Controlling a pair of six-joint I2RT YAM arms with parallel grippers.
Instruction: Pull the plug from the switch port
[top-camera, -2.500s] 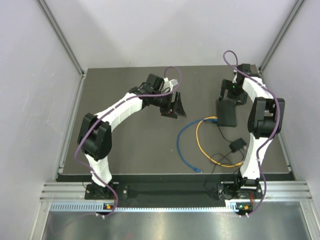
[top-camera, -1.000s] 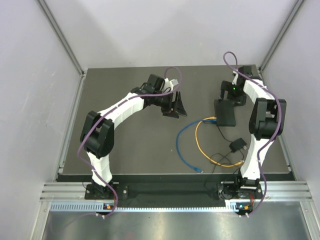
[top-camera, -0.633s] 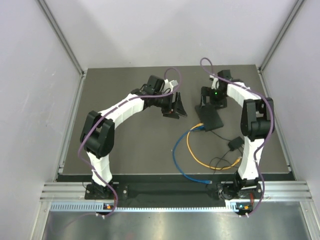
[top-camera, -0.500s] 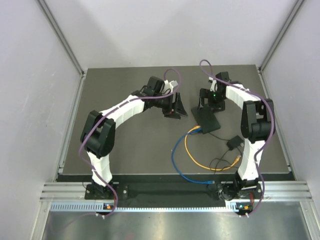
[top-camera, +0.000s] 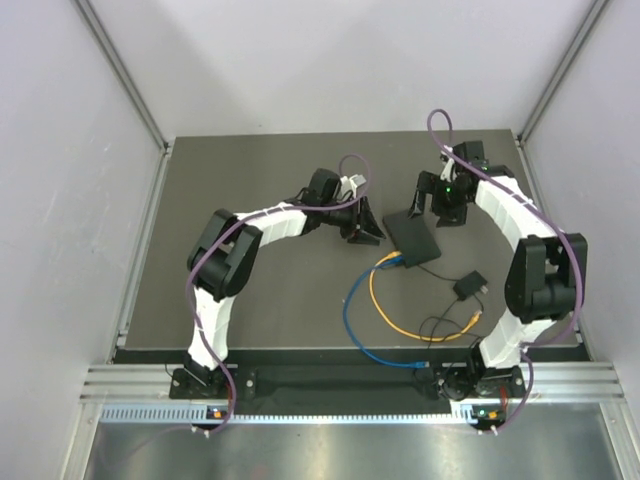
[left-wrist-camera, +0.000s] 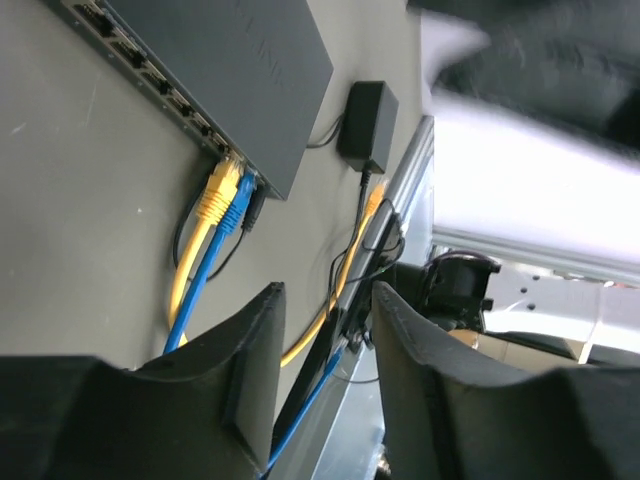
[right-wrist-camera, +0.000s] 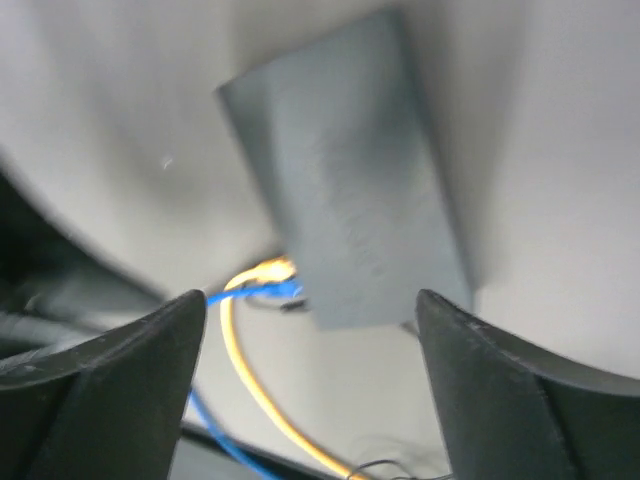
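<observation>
Switch: flat black box (top-camera: 413, 237) on the tabletop (top-camera: 270, 290), right of centre; its long axis runs from the far side toward the near right.
Port row: set along the switch's long, left-facing side (left-wrist-camera: 150, 85). A yellow plug (left-wrist-camera: 218, 190) and a blue plug (left-wrist-camera: 243, 195) sit side by side at its near end, with their cables trailing toward the arm bases.
Left end effector: (top-camera: 365, 232) just left of the switch, fingers apart around an empty gap, pinching nothing. Both plugs lie ahead of the fingertips and clear of them.
Right end effector: (top-camera: 437, 205) at the switch's far end, fingers spread wide. The blurred wrist view does not show whether they touch the box.
Nearer arm: the left, by judgement, since the plugs face its side.
Pull axis: judged to run outward from the port row, leftward and nearward, across the switch's long axis.
Undecided: which of the two plugs is meant.
</observation>
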